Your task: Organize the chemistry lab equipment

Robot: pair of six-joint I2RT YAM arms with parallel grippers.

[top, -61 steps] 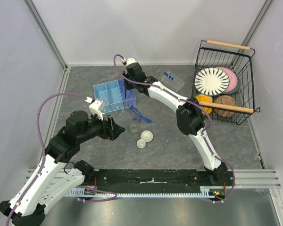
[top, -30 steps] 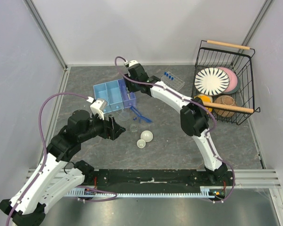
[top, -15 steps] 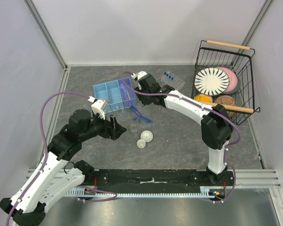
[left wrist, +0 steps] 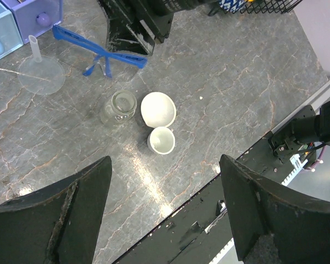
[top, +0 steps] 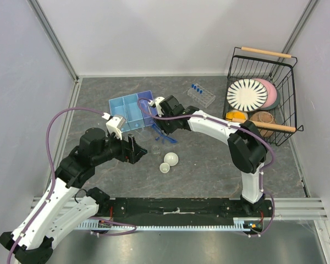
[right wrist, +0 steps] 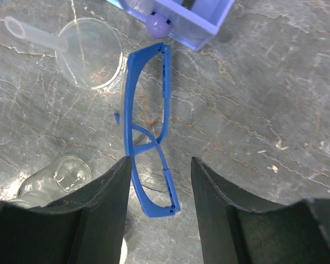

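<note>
Blue-framed safety glasses (top: 168, 138) lie flat on the grey table (top: 209, 165) near its middle, at 5 o'clock of the blue drawer box (top: 129, 110), arms folded. In the right wrist view the glasses (right wrist: 126, 110) run lengthwise between the two fingers. The right gripper (top: 158, 126) hangs right over them. Its claw (right wrist: 160, 165) is about half open with nothing clamped. Contact with the frame cannot be told.

A clear funnel (right wrist: 91, 52) stands mouth down at 10 o'clock of the glasses. A small glass jar (right wrist: 58, 176) stands at 7 o'clock of them.

Two white dishes (top: 171, 159) sit just beside each other at 6 o'clock of the glasses. The larger one (left wrist: 158, 108) is nearer the glasses than the smaller one (left wrist: 162, 139).

The tube rack (top: 202, 96) sits at 1 o'clock, well apart, and carries blue-capped tubes (top: 196, 87) at its far end.

The left gripper (top: 133, 149) hovers at 9 o'clock of the dishes. Its claw (left wrist: 165, 165) is wide open and empty.

A black wire basket (top: 290, 93) with plates and bowls stands at the 3 o'clock edge of the table.
</note>
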